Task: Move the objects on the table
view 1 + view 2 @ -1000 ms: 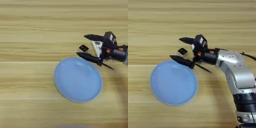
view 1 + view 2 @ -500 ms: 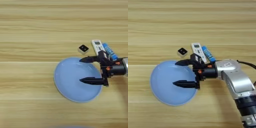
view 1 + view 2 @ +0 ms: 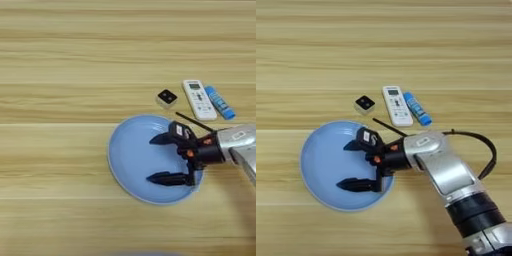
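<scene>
**A:** Where are the things, if we take the round light-blue plate (image 3: pixel 132 160) as the reference?

**B:** The plate lies flat on the broad light-wood table with horizontal plank grain (image 3: pixel 60 75). Behind its far right rim there is the small black square piece (image 3: pixel 167 96), close to the rim but not touching it. To the right of this piece lies the slim white remote with a small screen (image 3: pixel 199 99), and just beside the remote, on its right, the short blue tube with a white label (image 3: pixel 219 102). Both of them lie lengthwise, pointing away from the plate.

**A:** And the right gripper with two black fingers (image 3: pixel 354 165)?

**B:** It is over the right half of the plate. The silver forearm (image 3: pixel 443 167) comes from the lower right and the black wrist crosses the plate's right rim.

**A:** How are the fingers?

**B:** They are spread wide apart, one finger (image 3: pixel 161 139) toward the far side of the plate, the other toward the near side. Nothing is between them. If they touch the plate's surface, I cannot tell.
</scene>
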Robot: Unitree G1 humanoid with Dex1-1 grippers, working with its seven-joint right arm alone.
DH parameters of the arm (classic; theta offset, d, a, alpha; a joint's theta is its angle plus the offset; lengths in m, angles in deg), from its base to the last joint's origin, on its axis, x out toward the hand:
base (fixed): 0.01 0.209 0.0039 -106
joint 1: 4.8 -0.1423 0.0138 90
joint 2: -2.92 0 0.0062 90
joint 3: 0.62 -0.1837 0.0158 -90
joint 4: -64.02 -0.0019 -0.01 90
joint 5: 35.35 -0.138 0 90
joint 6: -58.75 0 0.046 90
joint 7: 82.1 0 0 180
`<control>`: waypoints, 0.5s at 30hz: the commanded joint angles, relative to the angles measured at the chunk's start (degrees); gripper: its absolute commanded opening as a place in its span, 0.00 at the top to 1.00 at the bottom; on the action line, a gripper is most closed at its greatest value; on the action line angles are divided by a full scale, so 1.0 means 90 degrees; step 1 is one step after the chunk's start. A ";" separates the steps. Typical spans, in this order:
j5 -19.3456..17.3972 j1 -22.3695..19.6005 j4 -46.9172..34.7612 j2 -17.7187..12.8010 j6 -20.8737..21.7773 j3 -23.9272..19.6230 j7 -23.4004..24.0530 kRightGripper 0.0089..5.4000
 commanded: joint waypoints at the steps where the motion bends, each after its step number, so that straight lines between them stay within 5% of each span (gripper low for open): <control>1: 0.0263 -0.0547 0.0091 0.0046 0.0099 0.0028 0.0360 0.00; 15: 0.0712 -0.1054 0.0908 0.0482 0.0397 0.0070 0.0961 0.00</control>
